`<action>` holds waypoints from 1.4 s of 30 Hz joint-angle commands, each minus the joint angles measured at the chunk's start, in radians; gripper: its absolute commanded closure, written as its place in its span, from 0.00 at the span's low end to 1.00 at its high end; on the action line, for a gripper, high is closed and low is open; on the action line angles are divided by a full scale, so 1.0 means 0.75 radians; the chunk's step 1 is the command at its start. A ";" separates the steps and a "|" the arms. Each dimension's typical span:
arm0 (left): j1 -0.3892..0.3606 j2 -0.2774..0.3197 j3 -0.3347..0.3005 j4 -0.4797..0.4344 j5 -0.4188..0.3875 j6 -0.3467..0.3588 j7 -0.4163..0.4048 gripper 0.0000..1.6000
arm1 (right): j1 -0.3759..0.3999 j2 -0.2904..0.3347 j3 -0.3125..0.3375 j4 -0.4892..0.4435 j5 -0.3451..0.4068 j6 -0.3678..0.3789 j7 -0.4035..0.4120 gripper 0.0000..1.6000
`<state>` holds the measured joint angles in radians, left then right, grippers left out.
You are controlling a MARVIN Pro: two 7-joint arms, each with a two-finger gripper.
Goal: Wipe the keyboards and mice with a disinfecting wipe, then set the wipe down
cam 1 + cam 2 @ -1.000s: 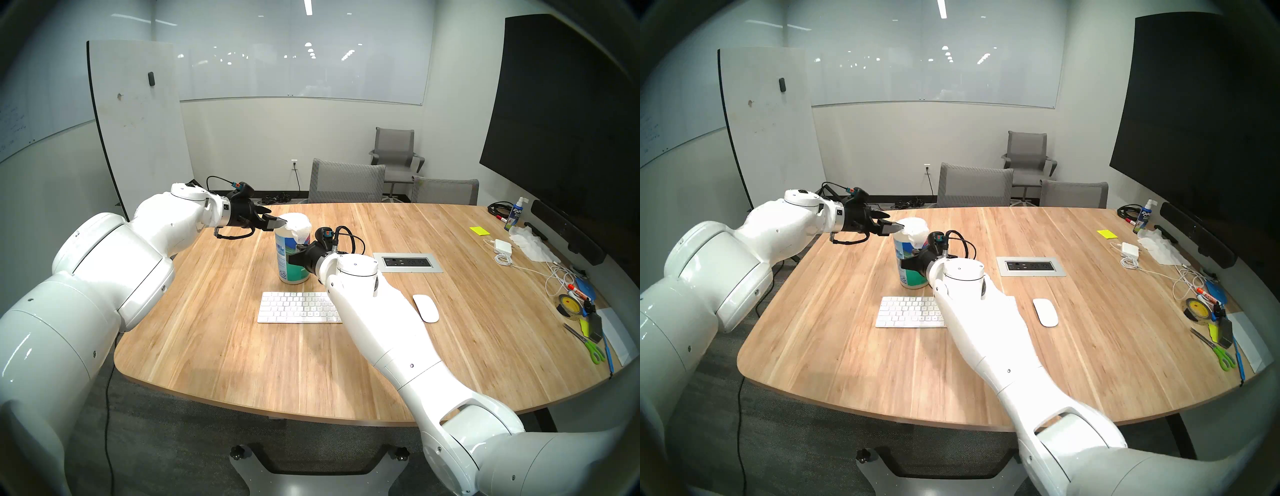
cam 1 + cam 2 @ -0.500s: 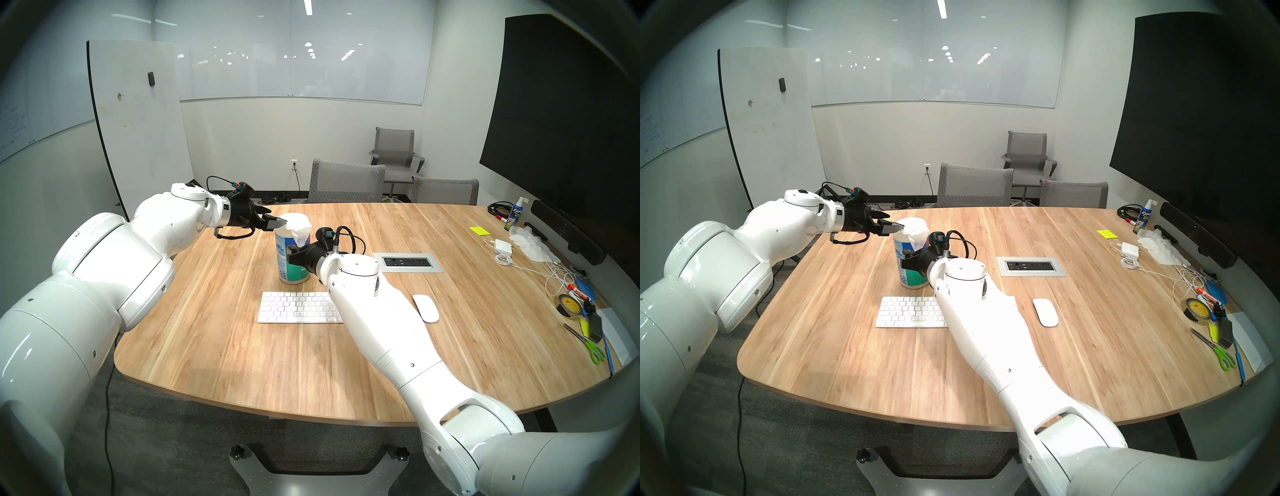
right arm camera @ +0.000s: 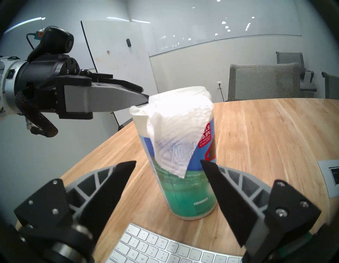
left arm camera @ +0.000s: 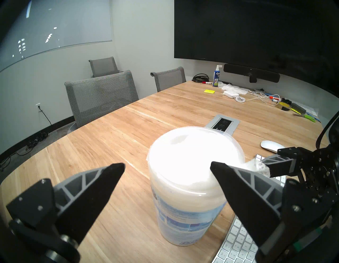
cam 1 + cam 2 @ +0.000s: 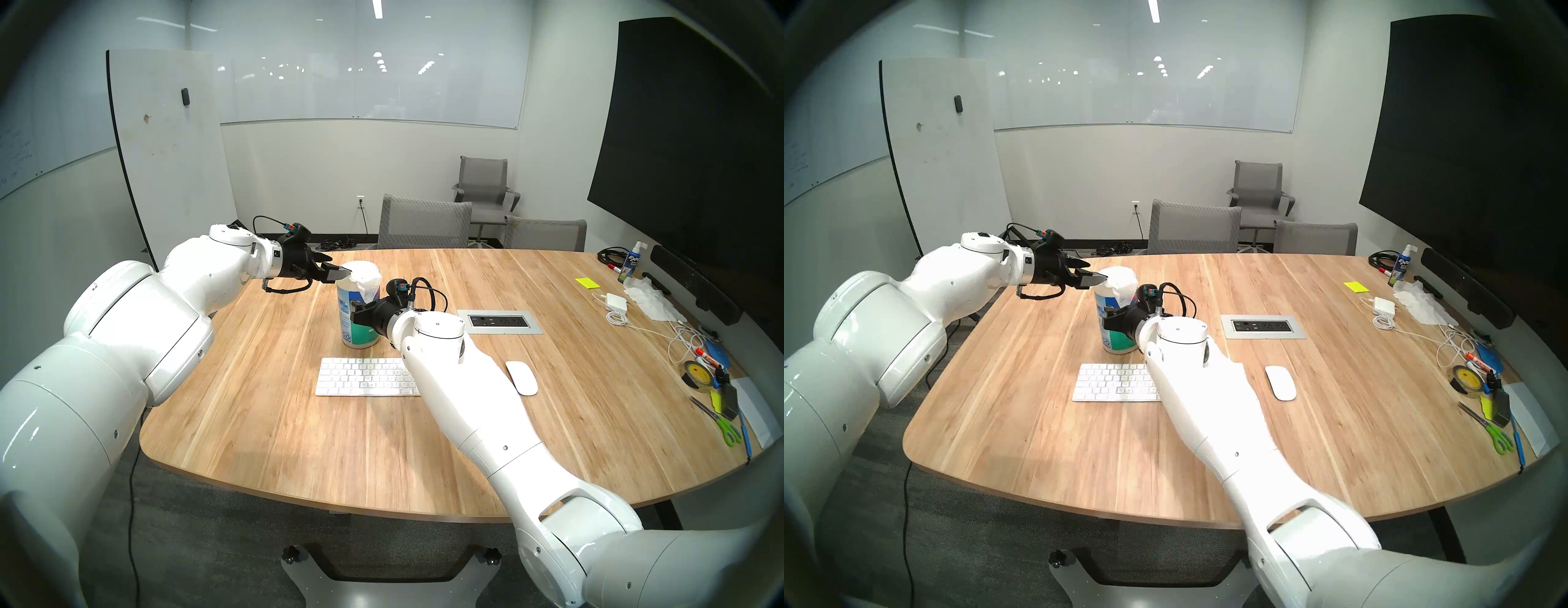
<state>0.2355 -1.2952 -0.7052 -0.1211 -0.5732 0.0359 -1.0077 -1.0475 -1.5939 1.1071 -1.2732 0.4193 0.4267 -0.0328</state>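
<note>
Wipe: a thin white textured disinfecting wipe point(image 3: 172, 139) sticks out of the top of the upright white canister with a blue-green label point(image 3: 185, 183) and drapes down the label side facing the right wrist camera; one corner hangs free.
Canister: it stands on the pale wooden table point(image 5: 466, 446), just beyond the keyboard.
Left gripper: the black left gripper point(image 4: 167, 168) has its jaws spread wide on either side of the canister's top, holding nothing; in the right wrist view one finger point(image 3: 117, 101) touches the wipe's upper edge.
Right gripper: the black right gripper point(image 3: 167, 162) has its jaws wide apart around the hanging corner, holding nothing; neither finger presses the wipe.
Keyboard: the flat white keyboard with white keys point(image 5: 365, 377) lies in front of the canister, partly under the right arm.
Mouse: the glossy white oval mouse point(image 5: 521, 377) lies apart from the keyboard, beyond the right arm.
Handling: the wipe is probably light, limp and damp, so it could tear or cling; the canister looks light enough to tip when pulled.
Where to grip: pinch the free hanging corner, and steady the canister by its body while pulling.
Progress: nothing looks wiped yet, as the wipe sits in the canister.
</note>
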 commanded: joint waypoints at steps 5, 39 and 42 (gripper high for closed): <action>-0.034 0.000 -0.005 -0.011 -0.003 -0.001 -0.001 0.00 | 0.030 -0.033 -0.009 -0.001 -0.002 -0.020 -0.003 0.25; -0.033 0.000 -0.006 -0.012 -0.002 -0.002 -0.001 0.00 | -0.028 0.048 0.068 -0.154 0.039 -0.015 0.045 1.00; -0.033 0.000 -0.006 -0.012 -0.002 -0.002 -0.001 0.00 | -0.034 0.069 0.089 -0.195 0.053 -0.001 0.063 1.00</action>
<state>0.2355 -1.2952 -0.7059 -0.1211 -0.5723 0.0359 -1.0077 -1.0652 -1.5757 1.1468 -1.3199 0.4378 0.4104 -0.0117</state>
